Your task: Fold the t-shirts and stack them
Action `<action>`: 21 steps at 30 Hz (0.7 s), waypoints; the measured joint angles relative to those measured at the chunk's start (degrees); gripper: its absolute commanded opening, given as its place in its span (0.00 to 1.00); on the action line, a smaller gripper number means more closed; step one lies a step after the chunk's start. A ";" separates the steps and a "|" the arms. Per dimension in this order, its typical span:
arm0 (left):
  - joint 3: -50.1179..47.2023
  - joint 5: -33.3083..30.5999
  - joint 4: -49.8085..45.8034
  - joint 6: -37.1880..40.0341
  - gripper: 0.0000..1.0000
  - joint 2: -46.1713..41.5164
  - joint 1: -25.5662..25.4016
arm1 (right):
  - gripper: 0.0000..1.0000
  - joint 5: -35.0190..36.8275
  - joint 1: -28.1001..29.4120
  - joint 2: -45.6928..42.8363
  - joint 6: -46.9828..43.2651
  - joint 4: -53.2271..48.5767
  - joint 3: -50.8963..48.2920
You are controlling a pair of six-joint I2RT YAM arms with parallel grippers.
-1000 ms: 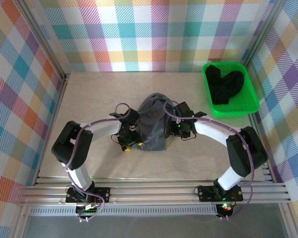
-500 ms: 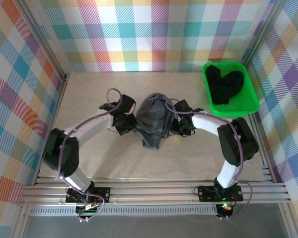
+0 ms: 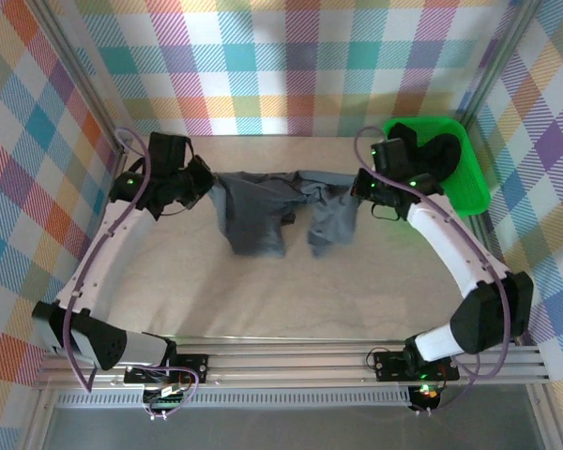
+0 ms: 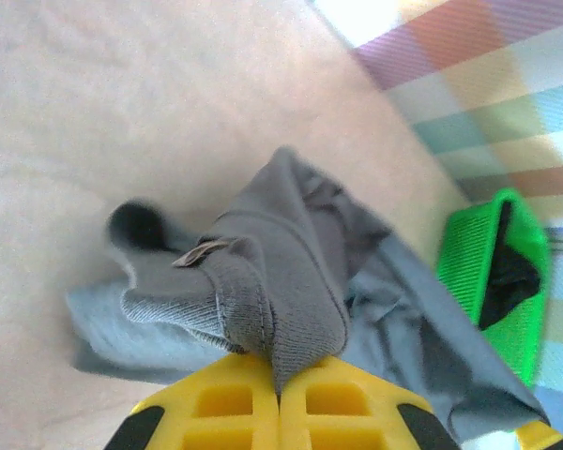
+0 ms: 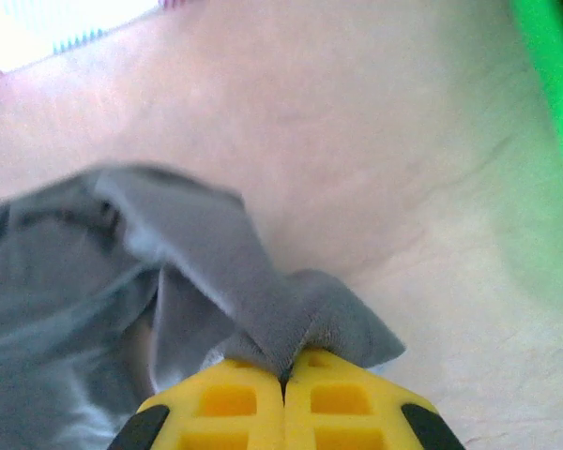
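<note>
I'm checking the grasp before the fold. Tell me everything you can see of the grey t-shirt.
The grey t-shirt is slate grey, soft knit cotton by its look, with a ribbed band at the left grasp. It hangs stretched sideways between the tools, crumpled, two lobes sagging. The left tool is shut on one end, the right tool on the other. It is over the far half of the table; whether the lobes touch it I cannot tell.

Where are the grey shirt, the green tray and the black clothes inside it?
grey t-shirt (image 3: 253,217), top view, its left hanging fold
green tray (image 3: 477,190), top view, its right rim
black t-shirts (image 3: 441,157), top view, middle of the heap
</note>
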 measured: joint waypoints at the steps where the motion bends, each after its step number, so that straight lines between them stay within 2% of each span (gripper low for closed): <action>1: 1.11 -0.39 0.02 0.09 0.00 -0.79 0.13 | 0.00 0.24 -0.72 -1.14 -0.68 -0.13 0.68; 8: 4.66 -5.99 -0.33 1.09 0.00 -8.48 1.97 | 0.00 1.73 -3.69 -8.33 -3.65 1.01 2.23; 11: 3.91 -7.87 -0.63 1.07 0.00 -11.04 3.02 | 0.00 1.46 -4.44 -8.74 -3.87 1.81 2.23; 14: 1.75 -8.26 -1.29 0.83 0.00 -11.21 4.94 | 0.00 -0.07 -5.07 -6.32 -3.82 2.36 2.27; 18: -0.70 -7.26 -1.77 -0.31 0.00 -4.37 9.79 | 0.00 -3.82 -6.51 2.45 -3.26 2.56 3.37; 19: -1.11 -6.56 -1.42 -0.42 0.02 -2.05 11.15 | 0.02 -5.03 -6.99 5.20 -2.67 2.54 3.78; 21: -2.12 -4.44 0.52 -0.22 0.20 5.77 13.94 | 0.18 -8.09 -8.35 11.69 -1.53 1.99 5.18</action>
